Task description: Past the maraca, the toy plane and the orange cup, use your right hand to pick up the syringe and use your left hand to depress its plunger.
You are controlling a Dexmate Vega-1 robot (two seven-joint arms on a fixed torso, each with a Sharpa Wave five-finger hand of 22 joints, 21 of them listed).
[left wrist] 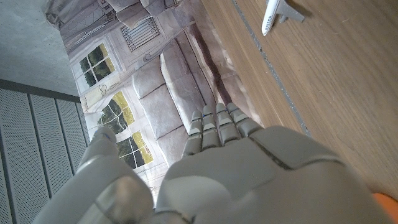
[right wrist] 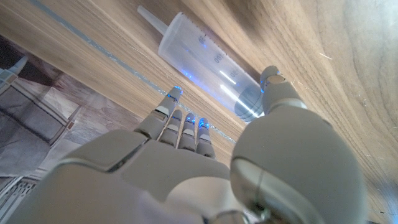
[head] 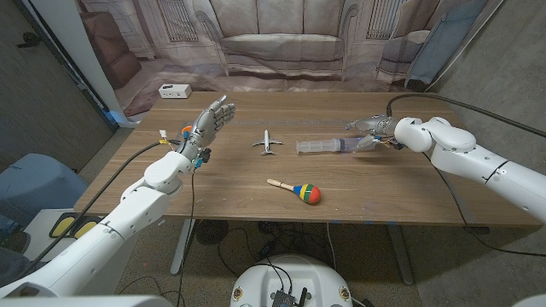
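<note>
The syringe (head: 328, 147) lies flat on the wooden table (head: 256, 192), past the toy plane (head: 268, 142) and the maraca (head: 295, 190). The right hand (head: 374, 130) is right at its nozzle end, fingers (right wrist: 180, 124) straight and close together, holding nothing. The left hand (head: 207, 124) is up over the far left of the table, fingers together, near the orange cup (head: 185, 132).

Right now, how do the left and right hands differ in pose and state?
The left hand is raised with fingers together, touching nothing; the right hand is low at the clear plastic syringe, fingers reaching around its barrel without a plain grip. The left is apart from the small white toy plane; the right is at its target. Both are grey, over the wooden table.
</note>
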